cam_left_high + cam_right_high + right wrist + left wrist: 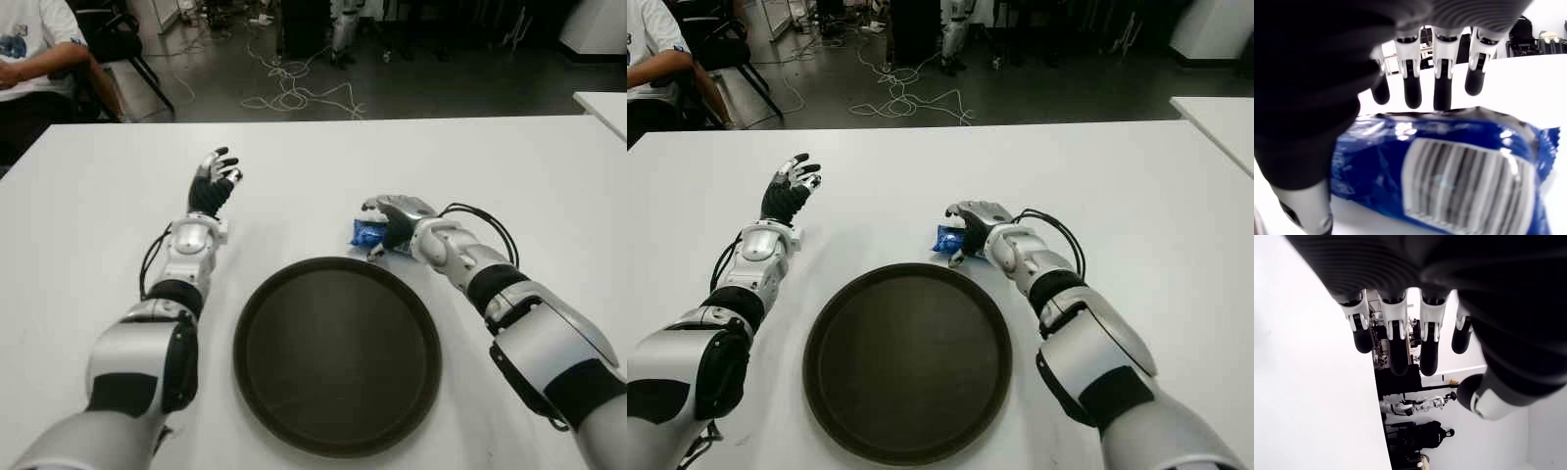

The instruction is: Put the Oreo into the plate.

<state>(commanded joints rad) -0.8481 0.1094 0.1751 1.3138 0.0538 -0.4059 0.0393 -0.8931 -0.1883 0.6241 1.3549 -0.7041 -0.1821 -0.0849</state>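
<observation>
The blue Oreo packet [367, 233] lies on the white tabletop [509, 166] just beyond the dark plate's [338, 431] far right rim — under the right hand [390, 227], whose fingers are draped over it, not yet closed. The left hand [212, 186] is seen spread, farther away.

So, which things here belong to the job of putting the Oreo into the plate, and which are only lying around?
Belong to the job:
- Oreo pack, blue, on the table beyond the plate's far rim
- plate, dark, round
- right hand, fingers over the pack

Not part of it:
- left hand, open, left of the plate
- white table
- cables on the floor
- seated person
</observation>
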